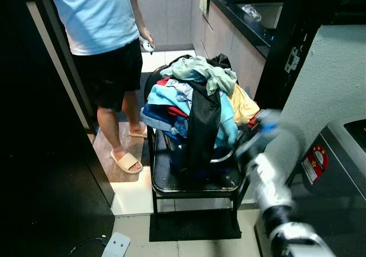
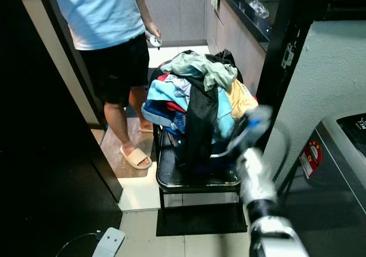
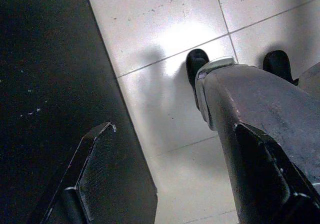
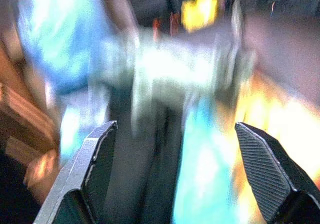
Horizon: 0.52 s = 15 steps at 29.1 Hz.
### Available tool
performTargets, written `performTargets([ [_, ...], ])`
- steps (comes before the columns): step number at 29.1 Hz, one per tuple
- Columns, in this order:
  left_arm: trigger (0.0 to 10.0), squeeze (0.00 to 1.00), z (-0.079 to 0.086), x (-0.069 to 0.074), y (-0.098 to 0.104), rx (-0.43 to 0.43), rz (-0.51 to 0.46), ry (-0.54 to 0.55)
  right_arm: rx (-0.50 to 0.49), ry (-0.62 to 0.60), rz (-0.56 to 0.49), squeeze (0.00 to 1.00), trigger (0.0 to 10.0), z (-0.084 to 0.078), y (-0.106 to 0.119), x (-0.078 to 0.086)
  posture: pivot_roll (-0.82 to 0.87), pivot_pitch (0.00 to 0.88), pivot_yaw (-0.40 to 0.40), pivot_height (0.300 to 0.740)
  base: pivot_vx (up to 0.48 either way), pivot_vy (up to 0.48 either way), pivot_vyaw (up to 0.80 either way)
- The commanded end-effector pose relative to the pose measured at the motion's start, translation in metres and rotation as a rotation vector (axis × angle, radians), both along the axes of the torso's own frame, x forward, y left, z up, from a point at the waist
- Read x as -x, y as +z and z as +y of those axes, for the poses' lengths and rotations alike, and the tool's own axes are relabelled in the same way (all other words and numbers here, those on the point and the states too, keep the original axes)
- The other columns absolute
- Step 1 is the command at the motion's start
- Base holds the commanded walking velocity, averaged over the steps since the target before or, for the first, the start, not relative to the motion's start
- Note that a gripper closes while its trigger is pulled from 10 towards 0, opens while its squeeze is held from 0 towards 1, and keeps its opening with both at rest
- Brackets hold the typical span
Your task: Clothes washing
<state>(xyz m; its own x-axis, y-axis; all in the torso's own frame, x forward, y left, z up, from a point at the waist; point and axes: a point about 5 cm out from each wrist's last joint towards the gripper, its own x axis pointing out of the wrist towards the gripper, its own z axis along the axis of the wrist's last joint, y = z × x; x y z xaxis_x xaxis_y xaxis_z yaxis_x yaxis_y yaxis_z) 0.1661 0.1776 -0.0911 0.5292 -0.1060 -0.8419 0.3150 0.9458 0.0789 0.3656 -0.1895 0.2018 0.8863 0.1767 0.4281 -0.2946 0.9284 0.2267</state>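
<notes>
Closest to my head camera, the right arm (image 1: pixel 269 182) reaches up from the lower right, blurred, toward the laundry. Its right claw (image 4: pixel 175 174) has its two black fingers spread wide with nothing between them; in its wrist view they frame a smeared mass of pale, turquoise and yellow cloth. From the head views I can't make out the fingertips through the blur, only that the arm's end sits just beside the right side of the pile.

My left claw (image 3: pixel 170 184) hangs low, also spread wide and holding nothing, pointed down at pale floor tiles (image 3: pixel 165 29), with the robot's own grey leg and black feet in its view and a dark panel along one side.

Out from the right claw, the clothes pile (image 1: pixel 197 99) is heaped in a basket on a black chair (image 1: pixel 194 182). I see a pale green piece on top, light blue, red and white pieces on the left, a yellow one on the right, and a long dark garment (image 1: pixel 205 125) draped down the front.

Beyond the chair's left side stands a person (image 1: pixel 106 45) in a light blue top, black shorts and beige slippers, holding a small white object. A washing machine (image 1: pixel 337 171) with a red sticker sits at the far right, and a dark-topped kitchen counter (image 1: pixel 243 16) runs along the back right.
</notes>
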Motion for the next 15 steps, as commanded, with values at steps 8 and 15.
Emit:
performTargets([
  [8,10.0,0.00,-0.001,0.007,-0.003,0.000,0.031,-0.039,0.034,0.318,-0.258,0.00,10.0,0.059,0.070,0.030,0.05,0.030,-0.021,0.740,0.284,0.000,0.00],
  [15,10.0,0.00,-0.002,0.006,-0.003,0.003,0.029,-0.042,0.114,0.401,-0.249,0.00,10.0,0.088,0.067,0.039,0.05,0.029,-0.021,0.740,0.333,0.000,0.00],
])
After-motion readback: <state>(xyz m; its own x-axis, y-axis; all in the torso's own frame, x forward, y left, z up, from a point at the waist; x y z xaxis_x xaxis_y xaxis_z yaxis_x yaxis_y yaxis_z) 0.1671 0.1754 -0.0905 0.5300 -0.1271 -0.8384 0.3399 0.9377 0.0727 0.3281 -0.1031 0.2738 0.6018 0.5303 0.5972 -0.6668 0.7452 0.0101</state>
